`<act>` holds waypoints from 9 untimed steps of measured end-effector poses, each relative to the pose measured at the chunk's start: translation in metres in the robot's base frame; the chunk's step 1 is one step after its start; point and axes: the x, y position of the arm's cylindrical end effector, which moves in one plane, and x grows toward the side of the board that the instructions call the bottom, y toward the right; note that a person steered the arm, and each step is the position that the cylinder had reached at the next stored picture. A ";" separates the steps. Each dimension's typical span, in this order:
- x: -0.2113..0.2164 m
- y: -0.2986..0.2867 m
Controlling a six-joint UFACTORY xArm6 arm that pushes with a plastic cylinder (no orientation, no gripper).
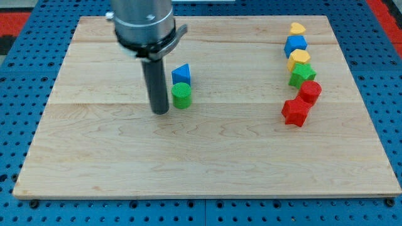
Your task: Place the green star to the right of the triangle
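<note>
At the view's right, the green star [302, 76] sits in a column of blocks, between a yellow block [299, 59] and a red block [309, 91], well apart from the blue triangle [181, 75]. The tip [161, 112], a bare rod gripping nothing, rests just left of a green cylinder [181, 95]. By the look of it, the whole push remains.

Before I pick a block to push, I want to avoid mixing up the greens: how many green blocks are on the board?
2. A green cylinder sits just right of my tip, below the blue triangle. The green star sits in the right-hand column. None appear hidden.
</note>
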 end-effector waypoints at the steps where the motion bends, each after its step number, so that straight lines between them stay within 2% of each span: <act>1: 0.016 0.073; 2: 0.052 0.201; 3: 0.004 0.298; 4: -0.088 0.333; 5: -0.103 0.259; 6: -0.096 0.190; 7: -0.062 0.208; 8: -0.064 0.110; 9: -0.068 0.110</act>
